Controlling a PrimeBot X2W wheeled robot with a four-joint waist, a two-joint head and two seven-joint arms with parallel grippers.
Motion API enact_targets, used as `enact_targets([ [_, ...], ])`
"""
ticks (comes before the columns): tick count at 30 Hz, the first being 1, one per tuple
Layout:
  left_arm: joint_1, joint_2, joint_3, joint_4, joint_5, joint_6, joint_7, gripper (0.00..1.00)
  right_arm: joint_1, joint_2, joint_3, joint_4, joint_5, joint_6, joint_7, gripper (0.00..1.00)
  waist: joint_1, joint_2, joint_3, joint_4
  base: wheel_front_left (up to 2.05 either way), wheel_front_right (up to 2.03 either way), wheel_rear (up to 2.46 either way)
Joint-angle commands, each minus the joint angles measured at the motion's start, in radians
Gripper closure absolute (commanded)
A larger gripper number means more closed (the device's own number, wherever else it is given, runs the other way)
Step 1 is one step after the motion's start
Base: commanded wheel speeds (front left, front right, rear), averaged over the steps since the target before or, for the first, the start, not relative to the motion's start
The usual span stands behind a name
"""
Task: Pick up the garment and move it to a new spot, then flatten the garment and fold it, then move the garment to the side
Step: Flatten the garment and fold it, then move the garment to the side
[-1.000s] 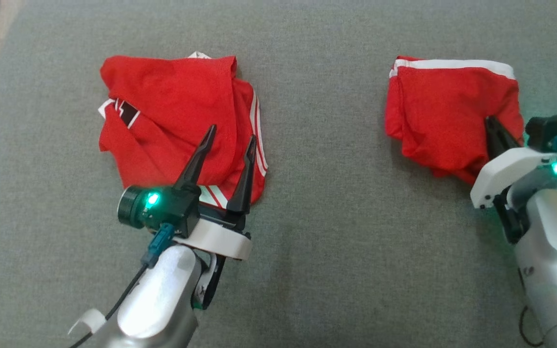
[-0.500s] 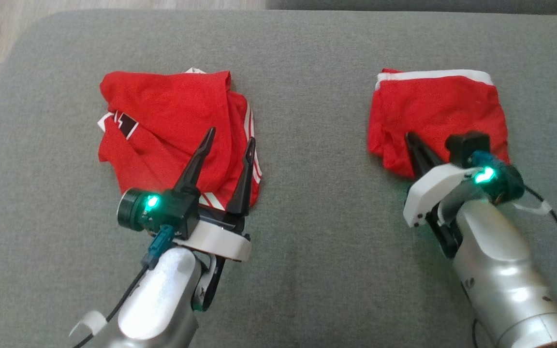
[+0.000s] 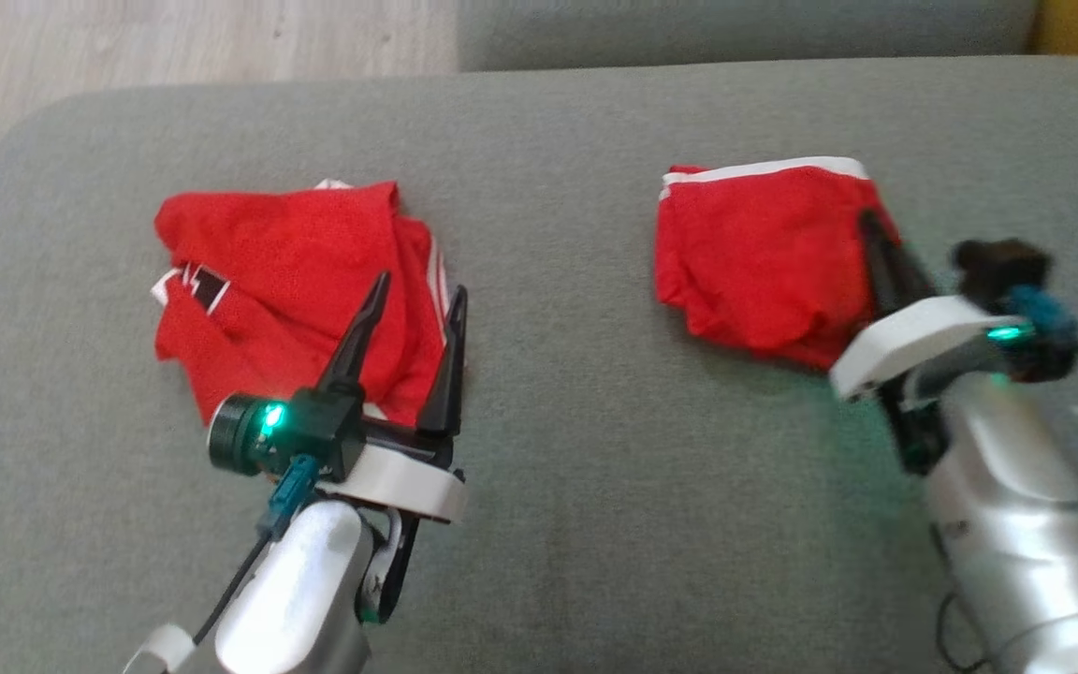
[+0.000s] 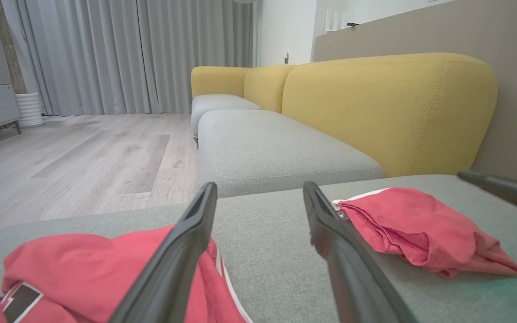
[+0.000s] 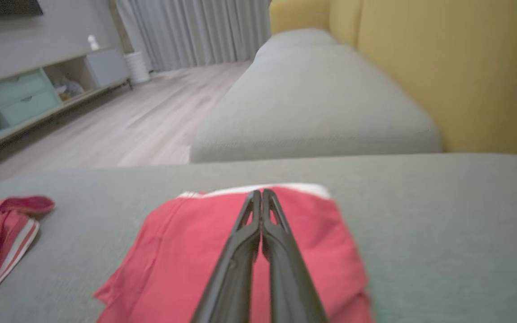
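With fingers pressed together, right gripper (image 5: 262, 194) over folded red garment (image 3: 754, 271), white band along its far edge, on grey sofa cushion (image 3: 548, 449). Well apart, left gripper (image 3: 420, 284) spread wide above crumpled red garment (image 3: 268, 253) with white stripes.

Bare grey seat cushion (image 3: 558, 393) runs wide between the crumpled red garment (image 3: 286, 262), left, and the folded red garment (image 3: 754, 262), right: open lane there. Yellow backrest (image 4: 388, 107) walls off the side beyond the folded one.
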Motion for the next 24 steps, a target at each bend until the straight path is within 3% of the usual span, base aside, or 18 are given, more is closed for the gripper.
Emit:
enact_targets([
  [1,-0.012,0.018,0.044,-0.034,0.0,0.007,-0.01,0.0,0.014,-0.022,-0.023,-0.078,0.009,-0.001,-0.016,1.0,0.0001,0.0,-0.026,-0.029,0.0,0.0,0.0],
  [6,0.018,0.017,0.057,-0.04,-0.004,0.013,-0.01,0.0,0.131,-0.04,-0.154,-0.29,-0.007,-0.001,-0.017,1.0,0.0001,0.0,-0.059,-0.063,0.0,0.0,0.0],
  [7,0.024,0.016,0.059,-0.041,-0.004,0.013,-0.01,0.0,0.163,-0.037,-0.175,-0.334,-0.022,-0.001,-0.017,0.71,0.0001,0.0,-0.064,-0.068,0.0,0.0,0.0],
  [8,0.03,0.015,0.061,-0.042,-0.004,0.014,-0.01,0.0,0.196,-0.031,-0.195,-0.376,-0.039,-0.001,-0.017,0.04,0.0001,0.0,-0.067,-0.073,0.0,0.0,0.0],
  [9,0.036,0.014,0.064,-0.042,-0.004,0.014,-0.01,0.0,0.229,-0.019,-0.216,-0.415,-0.05,-0.001,-0.017,0.0,0.0001,0.0,-0.071,-0.077,0.0,0.0,0.0],
  [16,0.079,0.003,0.079,-0.041,-0.001,0.009,-0.01,0.0,0.451,0.046,-0.279,-0.622,-0.104,-0.001,-0.018,0.0,0.0001,0.0,-0.081,-0.091,0.0,0.0,0.0],
  [24,0.112,-0.011,0.097,-0.036,0.011,-0.002,-0.01,0.0,0.55,0.051,-0.247,-0.673,-0.042,-0.001,-0.018,0.0,0.0001,0.0,-0.087,-0.099,0.0,0.0,0.0],
])
